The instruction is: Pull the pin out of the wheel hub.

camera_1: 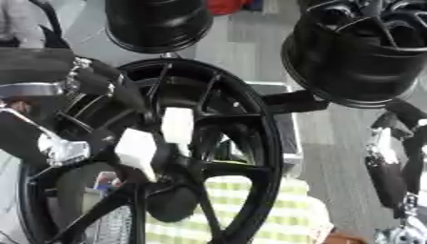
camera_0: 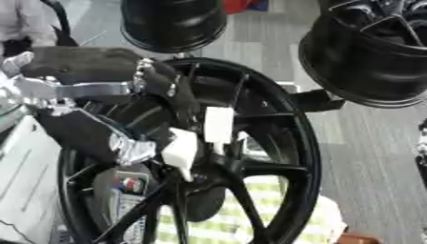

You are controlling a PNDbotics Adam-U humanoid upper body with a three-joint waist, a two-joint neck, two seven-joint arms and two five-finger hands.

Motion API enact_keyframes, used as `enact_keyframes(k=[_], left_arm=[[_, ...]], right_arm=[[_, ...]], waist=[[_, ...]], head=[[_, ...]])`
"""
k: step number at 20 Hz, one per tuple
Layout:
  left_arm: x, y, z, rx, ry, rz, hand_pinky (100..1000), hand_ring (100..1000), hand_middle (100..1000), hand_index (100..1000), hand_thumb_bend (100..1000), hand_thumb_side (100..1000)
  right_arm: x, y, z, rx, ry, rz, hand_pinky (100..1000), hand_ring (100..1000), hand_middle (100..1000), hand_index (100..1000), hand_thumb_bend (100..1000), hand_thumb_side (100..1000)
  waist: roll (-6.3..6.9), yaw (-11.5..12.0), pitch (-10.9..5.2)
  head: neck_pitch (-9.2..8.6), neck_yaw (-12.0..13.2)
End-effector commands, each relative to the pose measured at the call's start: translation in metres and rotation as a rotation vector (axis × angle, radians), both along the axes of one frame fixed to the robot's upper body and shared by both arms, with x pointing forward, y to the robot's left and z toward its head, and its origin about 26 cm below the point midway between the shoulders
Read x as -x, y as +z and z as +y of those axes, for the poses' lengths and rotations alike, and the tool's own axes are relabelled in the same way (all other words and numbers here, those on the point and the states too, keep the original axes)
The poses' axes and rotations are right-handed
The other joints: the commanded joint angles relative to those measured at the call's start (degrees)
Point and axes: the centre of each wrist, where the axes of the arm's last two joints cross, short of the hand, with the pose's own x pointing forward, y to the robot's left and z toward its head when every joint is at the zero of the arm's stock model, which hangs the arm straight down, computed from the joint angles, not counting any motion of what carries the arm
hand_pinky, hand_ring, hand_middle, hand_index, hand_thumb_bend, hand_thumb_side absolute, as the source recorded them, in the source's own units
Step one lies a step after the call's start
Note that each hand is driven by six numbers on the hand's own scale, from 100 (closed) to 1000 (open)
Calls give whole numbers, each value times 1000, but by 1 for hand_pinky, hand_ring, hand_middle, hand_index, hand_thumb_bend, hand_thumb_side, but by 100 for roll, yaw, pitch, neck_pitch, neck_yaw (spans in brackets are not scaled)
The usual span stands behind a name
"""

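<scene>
Nearest, low in the view: yellow-green checked cloth (camera_0: 250, 209) showing through the spokes, plus some greyish object (camera_0: 125, 195) with a red-blue label behind the lower-left spokes. Can't identify it.

The wheel (camera_0: 296, 143) stands upright, black, multi-spoke, filling the middle. No counter is visible under it, so I can't say what carries it.

Left robot hand (camera_0: 179, 143) comes in from the left edge and reaches to the hub (camera_0: 208, 178), where the spokes meet. White blocks (camera_0: 218, 125) sit just above the hub, one pointing up and one angled beside it. The pin itself isn't visible: hidden behind the blocks or too small to see. Can't confirm what's between the fingers, or that contact is made.

Right robot hand (camera_1: 385, 157) hangs near the right edge in the right eye view, idle, well apart from the wheel. Can't tell its finger state.

Judgement on the step, extraction at the hub:
- pull along the pin's axis, straight out of the wheel face, no sideways load
- keep the wrist clear of the spokes
- risk is pads slipping off, or the pin cocking and binding

Farther back: two more black rims (camera_0: 171, 24) (camera_0: 367, 52) at top centre and top right, with grey floor (camera_0: 375, 157) between.
</scene>
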Motion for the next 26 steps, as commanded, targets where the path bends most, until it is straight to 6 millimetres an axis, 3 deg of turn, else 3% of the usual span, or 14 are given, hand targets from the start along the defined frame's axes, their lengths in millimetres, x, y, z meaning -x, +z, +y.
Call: enact_keyframes(k=[1,5,9,13,14,15,16,17,18,26], left_arm=[[3,4,-4,-22,36,-9,819,768,754,867,100,694],[3,0,-6,-50,67,3,823,773,758,860,100,755],[3,-5,-8,-81,93,10,836,785,773,868,165,810],[3,-7,-9,-96,106,-5,852,793,780,870,196,706],[2,-8,-9,-100,107,-10,862,796,785,874,186,619],[2,-8,-9,-104,109,-16,865,797,786,874,186,599],[2,-9,-9,-109,107,-24,883,801,785,874,213,479],[2,-10,-9,-117,103,-27,884,801,784,875,217,466],[2,-10,-9,-125,97,-31,891,804,786,879,229,359],[2,-11,-6,-142,128,-45,877,800,781,881,222,377]], right_arm=[[1,6,-1,0,8,-15,690,813,706,791,100,639],[1,6,1,-9,10,-13,689,813,705,791,100,640],[1,5,2,-16,13,-9,688,813,704,791,100,640],[2,4,4,-24,17,-4,687,812,703,791,100,642],[2,4,5,-26,18,-2,686,812,703,791,100,642],[2,3,5,-28,18,-1,686,812,703,791,100,642],[2,3,5,-29,18,0,686,811,702,791,100,642],[2,3,6,-30,18,0,686,811,702,790,100,642],[2,3,6,-31,18,1,686,811,701,790,100,643],[2,2,8,-40,20,6,685,811,699,790,100,644]], waist=[[7,2,-97],[-10,-2,-88],[-37,2,-71],[-61,9,-48],[-66,9,-43],[-70,9,-39],[-73,9,-34],[-75,9,-31],[-76,10,-29],[-74,2,-18]], head=[[40,13],[178,-21],[343,-5],[395,15],[395,18],[395,20],[395,25],[394,29],[395,30],[345,50]])
